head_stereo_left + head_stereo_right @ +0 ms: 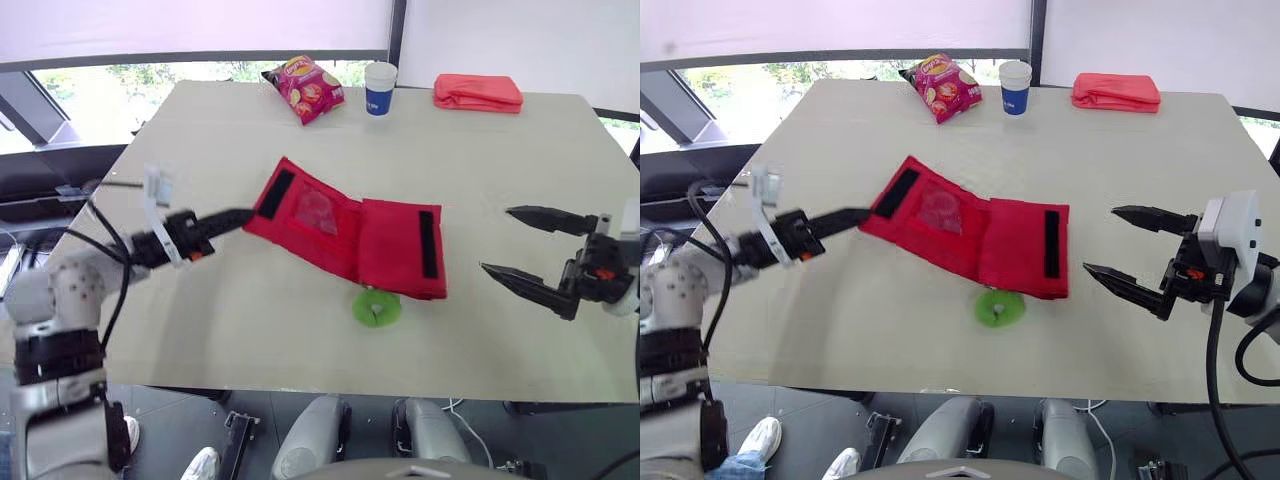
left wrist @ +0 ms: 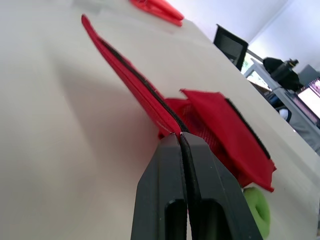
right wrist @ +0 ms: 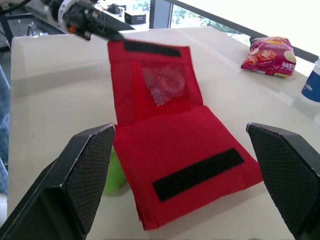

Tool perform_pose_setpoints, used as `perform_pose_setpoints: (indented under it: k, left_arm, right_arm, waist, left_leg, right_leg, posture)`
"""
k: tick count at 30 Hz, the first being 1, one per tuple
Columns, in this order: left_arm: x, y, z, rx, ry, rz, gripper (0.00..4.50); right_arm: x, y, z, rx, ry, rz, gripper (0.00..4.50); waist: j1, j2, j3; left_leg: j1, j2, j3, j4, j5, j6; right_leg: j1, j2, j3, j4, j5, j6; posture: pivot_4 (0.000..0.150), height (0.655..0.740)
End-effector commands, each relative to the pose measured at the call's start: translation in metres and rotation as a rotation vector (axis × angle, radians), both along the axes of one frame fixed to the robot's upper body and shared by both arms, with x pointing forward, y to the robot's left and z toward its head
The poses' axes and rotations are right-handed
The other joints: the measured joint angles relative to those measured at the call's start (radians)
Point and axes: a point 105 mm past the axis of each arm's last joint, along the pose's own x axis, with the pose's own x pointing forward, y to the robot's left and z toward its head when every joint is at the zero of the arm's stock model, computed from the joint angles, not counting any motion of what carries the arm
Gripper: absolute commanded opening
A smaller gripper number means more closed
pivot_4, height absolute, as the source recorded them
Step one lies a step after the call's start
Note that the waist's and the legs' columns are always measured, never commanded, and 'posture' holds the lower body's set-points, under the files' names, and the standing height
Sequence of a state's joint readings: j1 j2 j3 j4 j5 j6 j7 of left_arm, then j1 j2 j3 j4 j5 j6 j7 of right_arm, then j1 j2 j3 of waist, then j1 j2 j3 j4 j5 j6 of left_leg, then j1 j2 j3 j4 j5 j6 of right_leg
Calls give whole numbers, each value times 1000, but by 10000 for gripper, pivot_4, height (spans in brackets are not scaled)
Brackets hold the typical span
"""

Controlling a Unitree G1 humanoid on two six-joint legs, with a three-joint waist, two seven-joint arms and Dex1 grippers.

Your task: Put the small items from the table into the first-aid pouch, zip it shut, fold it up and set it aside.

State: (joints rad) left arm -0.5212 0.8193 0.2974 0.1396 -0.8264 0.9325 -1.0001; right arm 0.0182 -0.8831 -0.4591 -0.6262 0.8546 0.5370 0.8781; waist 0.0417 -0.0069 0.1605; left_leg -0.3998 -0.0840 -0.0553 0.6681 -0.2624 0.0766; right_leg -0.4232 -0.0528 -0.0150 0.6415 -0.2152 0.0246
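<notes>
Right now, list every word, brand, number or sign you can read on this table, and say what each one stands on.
No text here can be read for certain.
Chip bag: a logo and some print, too small to read.
Cup: white marks on its blue band, only partly readable, perhaps 'life'.
Red pouch: black strips only, no lettering seen.
</notes>
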Motion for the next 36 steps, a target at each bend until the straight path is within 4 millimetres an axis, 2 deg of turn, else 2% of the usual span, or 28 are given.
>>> perform_pose_setpoints:
  k: [1, 4, 7, 9, 14, 20, 22, 25, 26, 27, 29, 30, 31, 32, 36]
  left_arm:
    - [2, -19, 17, -2, -82, -135, 290]
    - [0, -53, 38, -37, -150, -301, 290]
    - [-8, -90, 45, -51, -178, -462, 290]
    - [-14, -108, 48, -70, -188, -543, 290]
    - [-24, -138, 42, -86, -187, -702, 290]
    - [-21, -148, 26, -65, -170, -768, 290]
    - [-18, -147, 25, -68, -169, -772, 0]
    - [-17, -141, 25, -72, -167, -776, 0]
    - [-16, -139, 25, -70, -166, -775, 0]
    - [-16, -138, 24, -65, -165, -774, 0]
    - [-14, -136, 23, -57, -165, -769, 0]
    - [-13, -135, 22, -56, -165, -766, 0]
    - [-13, -135, 22, -56, -165, -764, 0]
    - [-13, -135, 22, -55, -167, -766, 0]
    - [-16, -141, 23, -61, -176, -780, 0]
  right_arm:
    - [-2, 4, 3, 1, -25, 8, 45000]
    - [-1, 5, 1, -4, -22, 5, 45000]
    - [0, 6, -2, -8, -14, -5, 45000]
    - [1, 6, -6, -22, 1, -19, 45000]
    - [12, 3, -19, -85, 11, -85, 45000]
    - [26, 12, -42, -36, 69, -87, 45000]
    - [39, 19, -51, -21, 64, -94, 39785]
    - [62, 34, -61, 30, 39, -104, 27247]
    - [67, 38, -65, 29, 38, -99, 20226]
    - [73, 44, -70, 24, 39, -87, 19095]
    - [79, 55, -81, 8, 57, -52, 10708]
    - [81, 61, -89, -5, 75, -32, 8109]
    - [82, 65, -98, -30, 93, -14, 2251]
    - [82, 69, -109, -69, 114, 6, 551]
    - [82, 76, -145, -206, 194, 24, 551]
  waist:
    - [-2, 0, 0]
    - [2, -2, 1]
    - [1, -2, 1]
    - [-1, -2, 1]
    - [-15, -2, 1]
    - [-20, -2, 1]
    - [-24, -2, 2]
    - [-29, -2, 2]
    - [-30, -2, 2]
    - [-29, -1, 2]
    - [-29, -1, 2]
    - [-28, -1, 2]
    - [-27, -1, 2]
    - [-27, -1, 2]
    - [-29, -1, 2]
  left_leg:
    - [0, 0, 0, 0, 0, 0]
    - [-1, 0, -1, 1, 0, 0]
    - [-2, 0, -2, 1, 0, 0]
    - [-2, 0, -1, 1, 0, 0]
    - [-1, 0, -2, 1, 1, -1]
    - [-1, 0, -1, 1, 1, -1]
    - [-1, 0, -1, 1, 1, -1]
    - [-1, 0, -1, 1, 2, -1]
    - [-1, 0, -1, 1, 2, -2]
    - [-1, 0, -1, 1, 2, -2]
    - [-1, 0, -1, 1, 2, -2]
    - [-1, 0, -1, 1, 2, -2]
    - [-1, 0, -1, 1, 2, -3]
    - [-1, 0, -1, 1, 2, -3]
    - [-1, 0, -1, 2, 2, -3]
  right_leg:
    - [0, 0, 0, 0, 1, 1]
    - [0, 0, -1, 0, 2, 3]
    - [0, 0, -2, 0, 2, 3]
    - [0, 0, -2, 0, 2, 3]
    - [-1, 1, -1, 2, 2, 3]
    - [-2, 1, -1, 2, 2, 3]
    - [-2, 1, -1, 2, 2, 3]
    - [-2, 2, -1, 2, 2, 3]
    - [-2, 2, 0, 3, 2, 3]
    - [-2, 2, 0, 3, 2, 3]
    - [-2, 3, 0, 4, 2, 3]
    - [-3, 2, 0, 4, 2, 3]
    - [-3, 2, 0, 4, 2, 3]
    - [-3, 2, 0, 4, 2, 3]
    - [-2, 2, 0, 5, 2, 3]
  posture:
    - [1500, 7395]
    - [1500, 7395]
    - [1500, 7395]
    - [1500, 7395]
    - [1500, 7395]
    - [1500, 7395]
    - [1500, 7395]
    - [1500, 7395]
    - [1500, 7395]
    - [1500, 7395]
    - [1500, 7395]
    - [1500, 7395]
    - [1500, 7395]
    - [1500, 7395]
    - [1500, 7395]
